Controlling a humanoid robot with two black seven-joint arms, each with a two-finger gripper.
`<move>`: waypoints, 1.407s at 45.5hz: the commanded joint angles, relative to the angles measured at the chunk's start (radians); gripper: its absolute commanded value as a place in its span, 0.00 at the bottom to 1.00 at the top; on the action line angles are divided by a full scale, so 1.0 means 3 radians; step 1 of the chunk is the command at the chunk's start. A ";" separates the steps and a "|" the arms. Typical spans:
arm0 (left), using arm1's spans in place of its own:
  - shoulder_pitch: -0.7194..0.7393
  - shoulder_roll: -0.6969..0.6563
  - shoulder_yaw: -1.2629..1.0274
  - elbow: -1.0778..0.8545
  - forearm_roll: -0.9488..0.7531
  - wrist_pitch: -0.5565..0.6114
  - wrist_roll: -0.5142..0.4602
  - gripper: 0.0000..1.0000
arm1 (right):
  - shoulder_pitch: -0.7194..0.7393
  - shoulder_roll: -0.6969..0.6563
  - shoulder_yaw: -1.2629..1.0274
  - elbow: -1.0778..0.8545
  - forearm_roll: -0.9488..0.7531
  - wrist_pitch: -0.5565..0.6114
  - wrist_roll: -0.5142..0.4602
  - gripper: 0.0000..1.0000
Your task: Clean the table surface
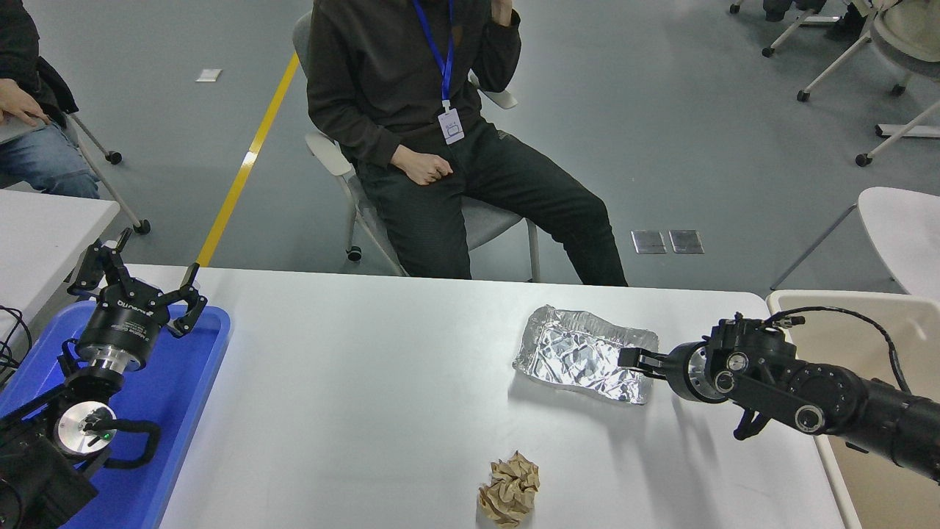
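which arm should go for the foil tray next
Likely the right: its end effector is already at the foil tray's right edge. The left end effector is parked open over the blue tray, far across the table.

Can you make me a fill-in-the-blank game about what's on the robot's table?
1. The right gripper is at the edge of a crinkled ____ tray.
2. The crumpled paper ball near the table's front edge is ____ in colour.
3. The left gripper hangs open over a ____ tray.

Missing words: foil; brown; blue
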 commanded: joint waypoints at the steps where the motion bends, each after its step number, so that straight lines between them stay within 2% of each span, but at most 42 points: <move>1: 0.0000 0.0000 0.0000 0.0000 0.0000 0.0000 0.0000 1.00 | -0.0007 0.0015 -0.0162 -0.0023 0.0005 -0.0021 0.0017 0.25; 4: 0.0000 0.0000 0.0000 0.0000 0.0000 0.0000 0.0000 1.00 | -0.0002 0.0015 -0.0167 -0.0023 0.0005 -0.0021 0.0022 0.12; 8: 0.0000 0.0000 0.0000 0.0000 0.0000 0.0000 0.0000 1.00 | 0.0008 0.0015 -0.0167 -0.0018 0.0010 -0.0016 0.0032 0.00; 30: 0.0000 0.0000 0.0000 0.0000 0.0000 0.0000 0.0000 1.00 | 0.0218 -0.0189 -0.0121 0.0176 0.0214 0.0060 0.0201 0.00; 48: 0.0000 0.0000 0.0000 0.0000 0.0000 0.0000 0.0000 1.00 | 0.0428 -0.0787 -0.0070 0.0861 0.0475 0.0178 0.0206 0.00; 57: 0.0000 0.0000 0.0000 0.0000 0.0000 0.0000 0.0000 1.00 | 0.0479 -0.1349 0.0042 0.1515 0.0480 0.0183 0.0206 0.00; 64: 0.0000 0.0000 0.0000 0.0000 0.0000 0.0000 0.0000 1.00 | 0.0530 -0.1590 0.0165 0.1679 0.0485 0.0229 0.0211 0.00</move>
